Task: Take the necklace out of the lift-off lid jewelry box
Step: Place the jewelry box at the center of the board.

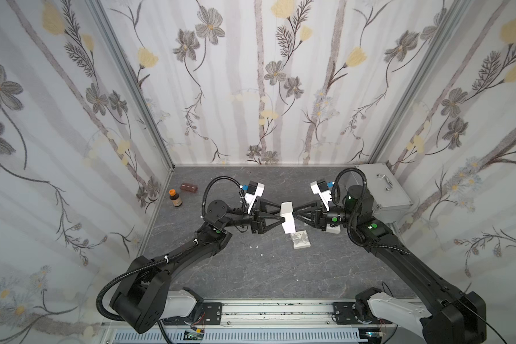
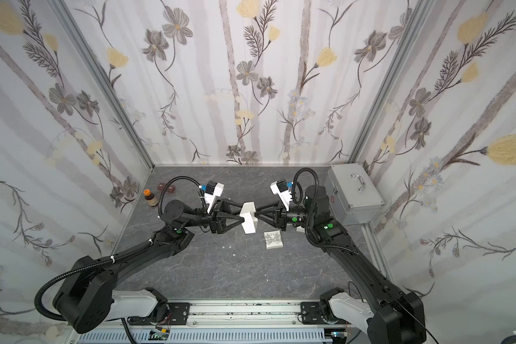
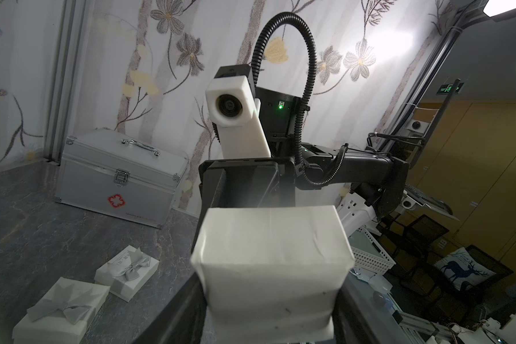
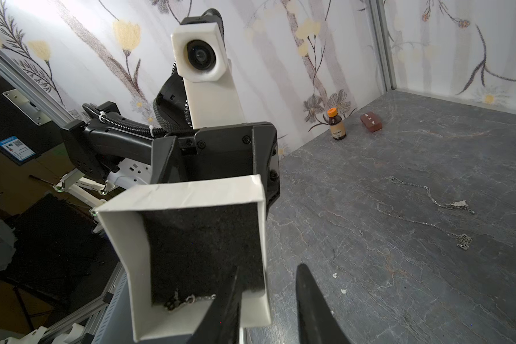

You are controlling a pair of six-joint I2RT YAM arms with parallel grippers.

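Note:
The white jewelry box (image 1: 288,222) (image 2: 248,222) hangs above the table's middle, lid off, with my left gripper (image 1: 282,219) (image 3: 268,312) shut on its outer sides. The right wrist view looks into its black-lined inside (image 4: 203,250). The necklace (image 4: 188,298), a thin silver chain, lies bunched at one end of the lining. My right gripper (image 1: 295,215) (image 4: 268,268) is open and faces the box mouth. One finger (image 4: 224,309) reaches inside close to the chain. The other finger (image 4: 313,309) stays outside the box wall.
Two white bow-topped lids or boxes (image 3: 127,272) (image 3: 61,308) lie on the table under the arms. Two loose chains (image 4: 429,196) (image 4: 462,241) lie on the grey tabletop. A silver case (image 1: 382,190) stands at the back right. A brown bottle (image 1: 175,198) and a brown block (image 1: 189,187) sit at the back left.

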